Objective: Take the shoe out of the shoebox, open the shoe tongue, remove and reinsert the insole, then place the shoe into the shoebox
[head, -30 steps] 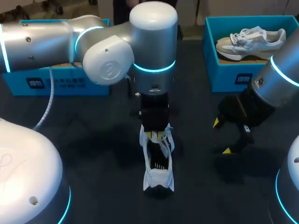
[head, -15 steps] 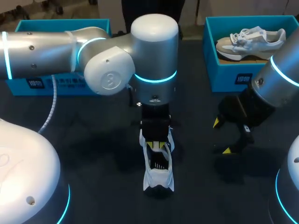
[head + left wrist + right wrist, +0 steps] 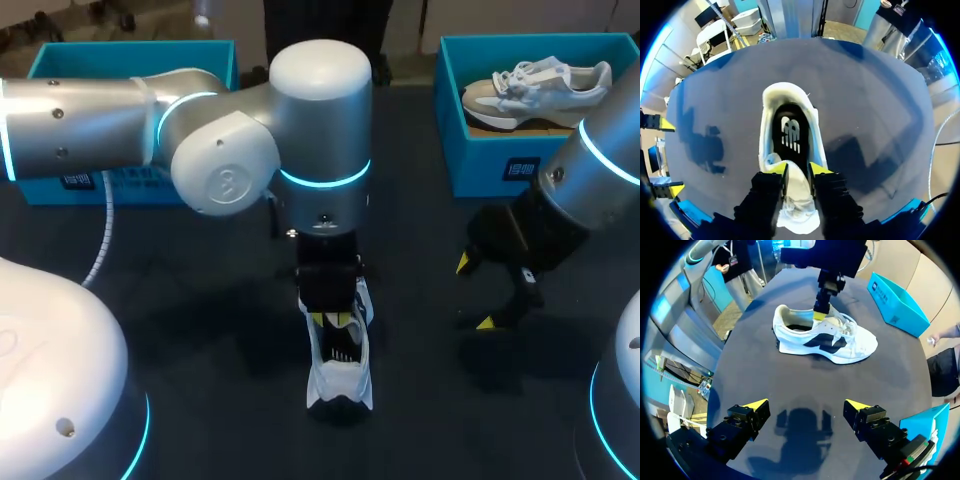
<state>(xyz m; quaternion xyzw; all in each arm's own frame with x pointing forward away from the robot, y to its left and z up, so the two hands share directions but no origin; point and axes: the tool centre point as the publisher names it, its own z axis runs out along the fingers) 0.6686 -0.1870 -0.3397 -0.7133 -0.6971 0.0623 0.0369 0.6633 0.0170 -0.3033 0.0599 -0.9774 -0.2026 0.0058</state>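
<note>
A white shoe [image 3: 340, 378] with dark side marks stands on the dark table, heel toward the near edge. My left arm comes in over its toe. My left gripper [image 3: 334, 322] sits at the shoe's opening, shut on the white tongue [image 3: 799, 192], which stands up between both yellow-tipped fingers. Ahead of them the black insole [image 3: 789, 135] lies inside the shoe. In the right wrist view the shoe [image 3: 825, 337] lies side-on, well ahead of my right gripper [image 3: 806, 407]. That gripper [image 3: 475, 293] hangs open and empty to the right of the shoe.
A blue shoebox [image 3: 480, 160] at the back right holds a second pale shoe [image 3: 535, 88]. Another blue shoebox [image 3: 130, 55] stands at the back left, partly hidden by my left arm. Bare table lies between the shoe and my right gripper.
My left gripper has slid a little toward the heel along the shoe, with the tongue between its fingers. The shoe and my right arm have stayed put.
</note>
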